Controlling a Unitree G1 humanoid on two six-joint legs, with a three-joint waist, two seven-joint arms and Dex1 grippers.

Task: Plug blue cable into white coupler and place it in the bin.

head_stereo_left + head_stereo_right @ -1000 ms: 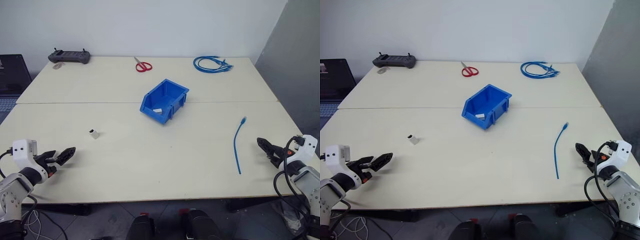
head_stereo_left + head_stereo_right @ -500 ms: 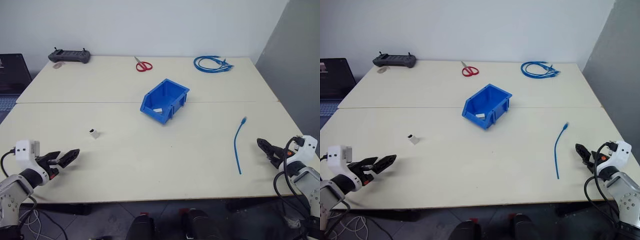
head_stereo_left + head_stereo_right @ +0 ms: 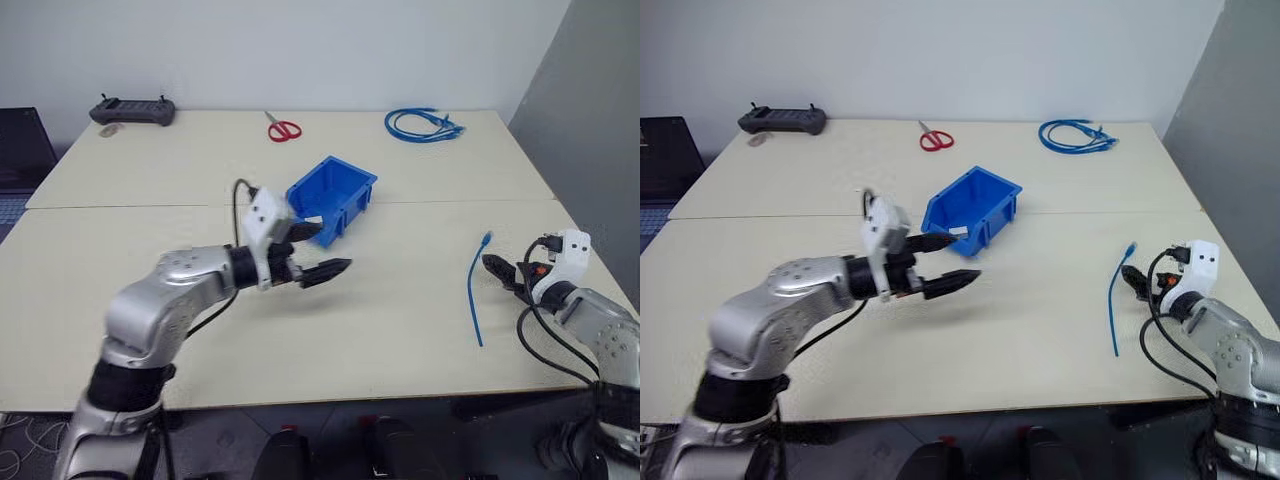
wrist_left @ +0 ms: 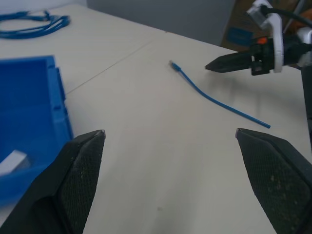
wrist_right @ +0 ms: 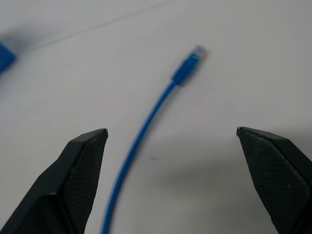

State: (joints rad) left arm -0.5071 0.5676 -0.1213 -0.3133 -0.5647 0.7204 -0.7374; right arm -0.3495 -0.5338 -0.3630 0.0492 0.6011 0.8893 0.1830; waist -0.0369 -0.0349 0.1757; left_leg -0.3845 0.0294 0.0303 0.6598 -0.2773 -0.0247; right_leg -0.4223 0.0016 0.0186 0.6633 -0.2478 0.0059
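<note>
- Blue cable (image 3: 475, 290) lying loose and nearly straight on the pale tabletop (image 3: 400, 310) near the right edge, plug end toward the far side, untouched by either gripper.
- Right gripper (image 3: 497, 268) just beside the cable's upper half, fingers spread wide with nothing between them; wrist view looking at a slant onto the cable between the two pads.
- Left gripper (image 3: 318, 251) raised over the middle of the table, just in front of the bin (image 3: 335, 190), fingers released and empty, pointing toward the cable side.
- White coupler not made out on the table; small pale piece (image 4: 10, 162) sitting inside the bin, too unclear to identify.
- Bin standing near the table's centre line, sloping front toward the robot.
- Off-task clutter at the far edge: red scissors (image 3: 284, 129), coiled blue cables (image 3: 422, 124), dark controller (image 3: 131, 108).
- Progress, judged from the layout: at the very start. Nothing grasped, nothing plugged. Remaining: pick up cable and coupler, mate them, drop the pair in the bin.
</note>
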